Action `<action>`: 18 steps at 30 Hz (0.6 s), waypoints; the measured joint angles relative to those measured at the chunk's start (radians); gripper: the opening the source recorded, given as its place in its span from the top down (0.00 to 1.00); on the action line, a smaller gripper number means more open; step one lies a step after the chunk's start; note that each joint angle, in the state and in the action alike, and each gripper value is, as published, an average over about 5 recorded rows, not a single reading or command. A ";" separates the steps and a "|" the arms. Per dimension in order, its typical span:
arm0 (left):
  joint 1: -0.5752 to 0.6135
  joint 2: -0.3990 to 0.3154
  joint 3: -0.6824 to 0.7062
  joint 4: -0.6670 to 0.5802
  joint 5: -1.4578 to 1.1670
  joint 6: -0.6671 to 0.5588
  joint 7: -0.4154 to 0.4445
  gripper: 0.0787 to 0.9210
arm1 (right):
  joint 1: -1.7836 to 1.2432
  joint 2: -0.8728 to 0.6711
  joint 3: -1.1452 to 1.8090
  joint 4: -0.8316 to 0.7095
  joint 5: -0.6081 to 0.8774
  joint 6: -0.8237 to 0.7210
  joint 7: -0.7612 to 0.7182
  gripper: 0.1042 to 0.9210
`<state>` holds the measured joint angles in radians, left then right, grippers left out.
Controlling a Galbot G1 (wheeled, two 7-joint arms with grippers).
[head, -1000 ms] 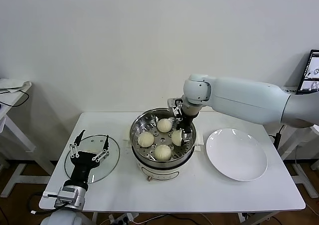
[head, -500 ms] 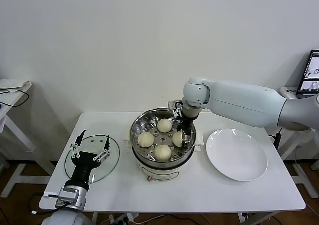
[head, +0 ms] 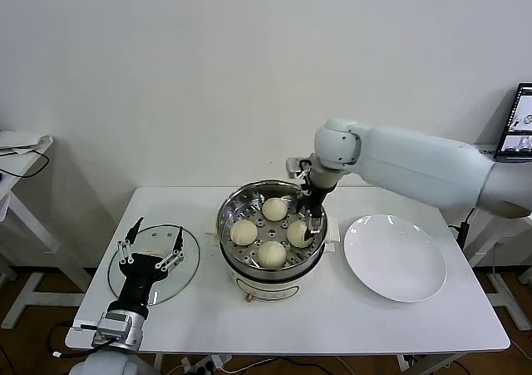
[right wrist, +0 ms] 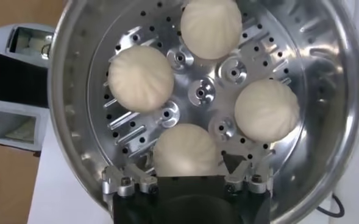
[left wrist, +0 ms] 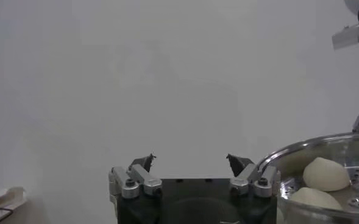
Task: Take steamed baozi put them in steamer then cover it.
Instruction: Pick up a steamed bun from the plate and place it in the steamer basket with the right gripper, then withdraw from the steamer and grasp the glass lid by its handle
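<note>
Several cream-white baozi lie on the perforated tray of the steel steamer (head: pixel 229 202) at the table's middle, among them one at the back (head: pixel 274 209) and one on the right side (head: pixel 296 232). My right gripper (head: pixel 312 222) hangs open just above that right-side baozi (right wrist: pixel 185 149), a finger on either side and not gripping it. The other baozi (right wrist: pixel 141 78) sit apart round the steamer's tray (right wrist: pixel 200 91). My left gripper (head: pixel 158 225) rests open and empty over the glass lid (head: pixel 189 259) at the table's left; the left wrist view shows the left gripper (left wrist: pixel 191 161) pointing at the bare wall.
An empty white plate (head: pixel 395 259) lies to the right of the steamer. The steamer's white base (head: pixel 270 290) faces the table's front edge. A small side table (head: pixel 17 150) stands far left and a screen (head: pixel 519 121) far right.
My right gripper has opened and let go of the right-side baozi, which now lies in the steamer. The gripper has shifted slightly sideways. The left arm has not moved.
</note>
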<state>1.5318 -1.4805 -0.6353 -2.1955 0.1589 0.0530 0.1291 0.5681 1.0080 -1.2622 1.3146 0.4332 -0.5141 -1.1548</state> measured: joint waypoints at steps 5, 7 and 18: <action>-0.005 -0.004 -0.008 0.001 -0.005 0.015 0.009 0.12 | 0.001 -0.082 0.071 0.027 0.025 0.012 -0.012 0.12; -0.009 -0.007 -0.011 0.002 -0.013 0.021 0.014 0.12 | -0.011 -0.123 0.111 0.041 0.037 0.019 -0.010 0.12; -0.028 -0.021 -0.030 0.004 -0.042 0.044 0.017 0.12 | -0.236 -0.381 0.463 0.161 0.183 0.126 0.191 0.12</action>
<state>1.5034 -1.5012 -0.6648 -2.1918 0.1169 0.0970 0.1457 0.3324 0.6271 -0.7988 1.4753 0.6164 -0.3883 -0.9642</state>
